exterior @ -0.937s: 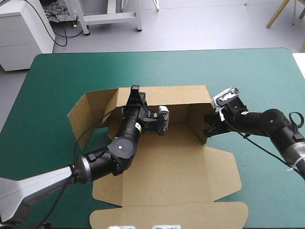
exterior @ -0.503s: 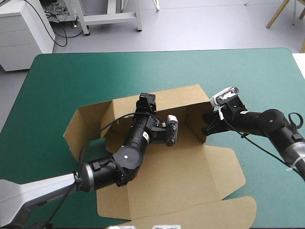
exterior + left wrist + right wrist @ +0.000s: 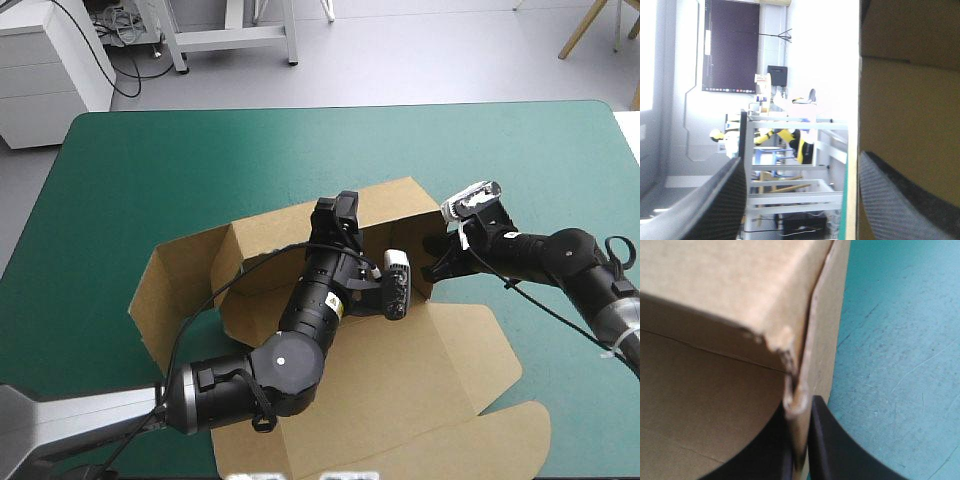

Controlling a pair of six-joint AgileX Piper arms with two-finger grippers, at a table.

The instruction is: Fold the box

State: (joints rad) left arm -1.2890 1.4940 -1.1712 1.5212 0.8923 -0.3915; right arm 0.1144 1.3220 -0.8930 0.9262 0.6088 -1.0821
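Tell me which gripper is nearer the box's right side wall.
Right. The right gripper is shut on the right side wall of the box, at its corner edge; the left gripper, fingers open, sits at the back wall, nearer its middle.

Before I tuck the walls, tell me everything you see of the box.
The box is a cut sheet of brown board, part-formed on the teal-green table: far wall and right wall raised, left flaps standing, lid flat toward the near edge. The right gripper has its jaws shut on the right wall's frayed edge. The left gripper, jaws open, is above the far wall's edge.
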